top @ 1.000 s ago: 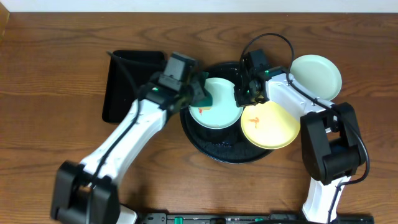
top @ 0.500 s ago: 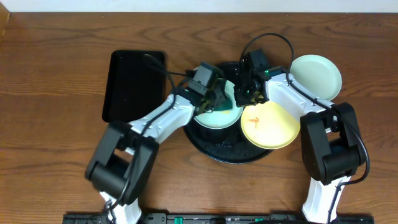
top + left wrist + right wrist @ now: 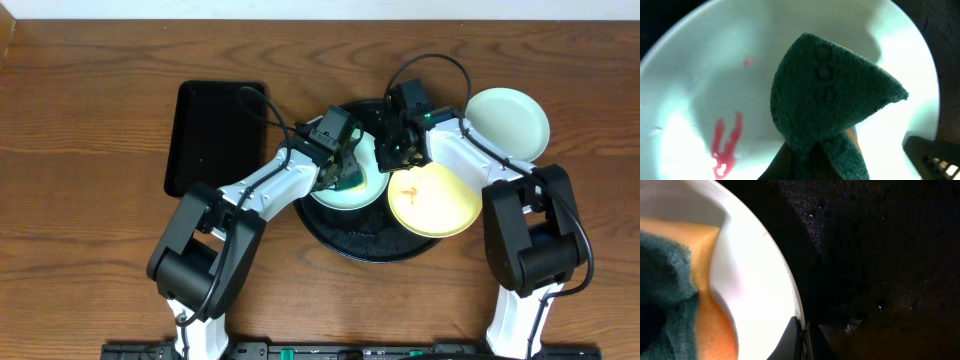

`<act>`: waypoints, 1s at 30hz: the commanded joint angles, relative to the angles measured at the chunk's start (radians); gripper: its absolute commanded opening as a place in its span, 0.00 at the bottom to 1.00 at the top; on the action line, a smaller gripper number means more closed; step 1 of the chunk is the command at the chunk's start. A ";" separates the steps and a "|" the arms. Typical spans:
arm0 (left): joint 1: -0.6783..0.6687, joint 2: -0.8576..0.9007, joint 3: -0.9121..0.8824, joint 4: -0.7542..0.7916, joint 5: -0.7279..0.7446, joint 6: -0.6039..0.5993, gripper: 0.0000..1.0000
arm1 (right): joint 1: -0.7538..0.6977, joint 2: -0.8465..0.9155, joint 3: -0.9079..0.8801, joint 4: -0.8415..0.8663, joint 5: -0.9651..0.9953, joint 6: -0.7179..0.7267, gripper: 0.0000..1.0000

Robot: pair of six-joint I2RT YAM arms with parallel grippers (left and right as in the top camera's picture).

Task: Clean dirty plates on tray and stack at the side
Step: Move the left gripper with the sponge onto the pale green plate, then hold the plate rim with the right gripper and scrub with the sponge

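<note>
A mint-green plate (image 3: 345,192) sits on the round black tray (image 3: 340,240). It bears a red smear (image 3: 725,145). My left gripper (image 3: 345,165) is shut on a green and orange sponge (image 3: 830,95) and presses it into this plate. My right gripper (image 3: 388,150) is shut on the plate's rim (image 3: 790,297), one finger inside and one outside (image 3: 802,340). A yellow plate (image 3: 435,200) with a small orange mark lies on the tray's right side. A second mint-green plate (image 3: 508,120) rests on the table to the right of the tray.
A rectangular black tray (image 3: 215,135) lies on the wooden table left of the round tray. A black cable (image 3: 430,65) loops above the right arm. The tray surface looks wet in the right wrist view (image 3: 880,255).
My left arm moved down from above the plate's left side and lowered the sponge into the mint-green plate. The right gripper stayed on the rim.
</note>
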 commanded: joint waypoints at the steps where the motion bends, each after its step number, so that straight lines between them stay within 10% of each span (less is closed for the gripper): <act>1: 0.050 0.023 -0.043 -0.078 -0.167 0.088 0.08 | -0.006 -0.003 -0.003 -0.016 0.077 0.003 0.01; 16: 0.068 -0.234 -0.043 -0.105 -0.358 0.183 0.08 | -0.006 -0.003 -0.003 -0.017 0.077 0.003 0.01; 30: 0.054 -0.183 -0.043 0.065 -0.006 0.030 0.08 | -0.006 -0.003 -0.003 -0.016 0.076 0.003 0.01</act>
